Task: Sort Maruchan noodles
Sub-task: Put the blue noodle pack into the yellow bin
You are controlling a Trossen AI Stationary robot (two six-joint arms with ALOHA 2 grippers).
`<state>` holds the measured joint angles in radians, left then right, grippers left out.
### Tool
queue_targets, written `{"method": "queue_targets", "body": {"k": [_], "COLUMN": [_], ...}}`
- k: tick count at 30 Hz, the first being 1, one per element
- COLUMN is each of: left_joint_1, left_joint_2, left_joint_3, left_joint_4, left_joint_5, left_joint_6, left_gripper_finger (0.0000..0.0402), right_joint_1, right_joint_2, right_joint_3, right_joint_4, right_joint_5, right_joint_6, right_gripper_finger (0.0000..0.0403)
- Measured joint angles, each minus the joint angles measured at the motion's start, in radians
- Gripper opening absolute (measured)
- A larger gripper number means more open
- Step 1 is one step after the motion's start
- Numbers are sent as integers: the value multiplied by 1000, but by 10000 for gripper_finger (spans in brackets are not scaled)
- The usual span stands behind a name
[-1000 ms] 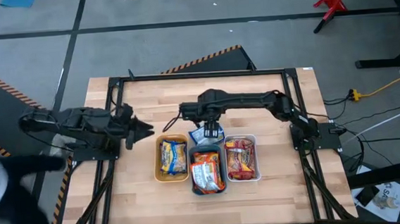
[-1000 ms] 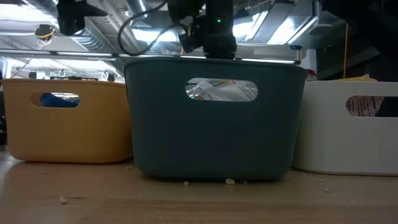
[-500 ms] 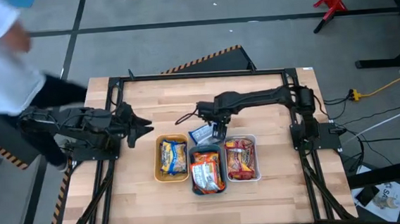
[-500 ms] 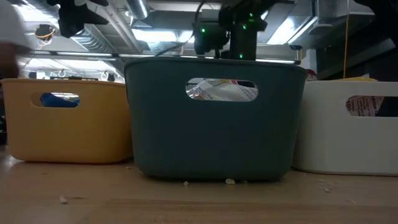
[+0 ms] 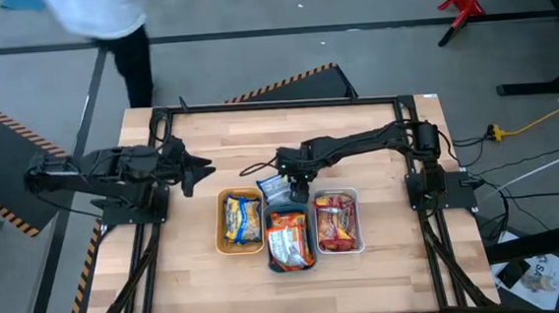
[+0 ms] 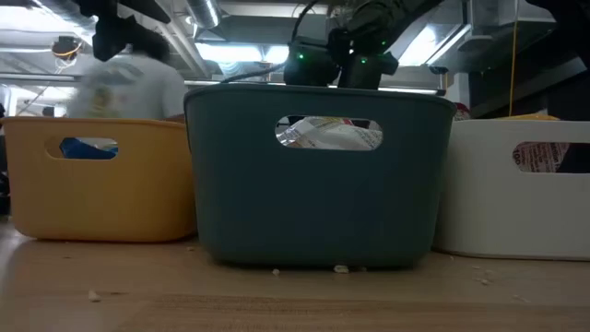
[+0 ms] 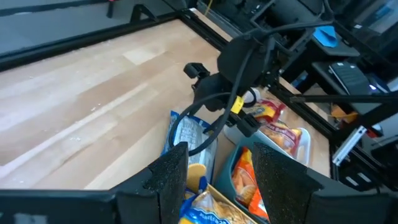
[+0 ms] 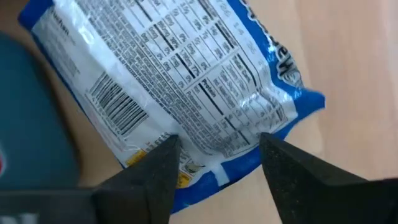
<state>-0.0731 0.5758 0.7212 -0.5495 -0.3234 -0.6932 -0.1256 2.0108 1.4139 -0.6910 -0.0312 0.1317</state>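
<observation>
Maruchan noodles are nearly sorted: crinkly packets fill the yellow tray, teal tray and white tray. One blue-white packet lies label-down on the wooden worktop behind them, the right pincer above it, fingers apart. The left pincer waits aside, parted.

Blue-white packet label-down beside filled trays

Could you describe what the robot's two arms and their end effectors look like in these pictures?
Both arms are dark, near-black, jointed links. The right end effector has a boxy black wrist with a yellow band and looping black cables, seen in the left wrist view, and green indicator lights in the low view. Each wrist view shows two broad, dark, matte fingers. The left end effector tapers to dark prongs.
</observation>
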Motion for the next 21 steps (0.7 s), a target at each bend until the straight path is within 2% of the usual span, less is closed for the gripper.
{"method": "queue_targets", "body": {"k": [4,10,21], "left_joint_1": [28,70,252], "left_joint_2": [0,7,77], "left_joint_3": [0,-11,-134], "left_joint_4": [-1,-13,46], "left_joint_5": [0,13,140], "left_joint_6": [23,41,98], "left_gripper_finger": [174,174,174], "right_joint_1": [-14,-35,-60], "right_joint_2": [2,3,5], "right_joint_3": [-1,-2,37], "right_joint_4": [39,67,126], "right_joint_5": [15,16,50], "right_joint_6": [7,21,20], "right_gripper_finger": [150,17,1]}}
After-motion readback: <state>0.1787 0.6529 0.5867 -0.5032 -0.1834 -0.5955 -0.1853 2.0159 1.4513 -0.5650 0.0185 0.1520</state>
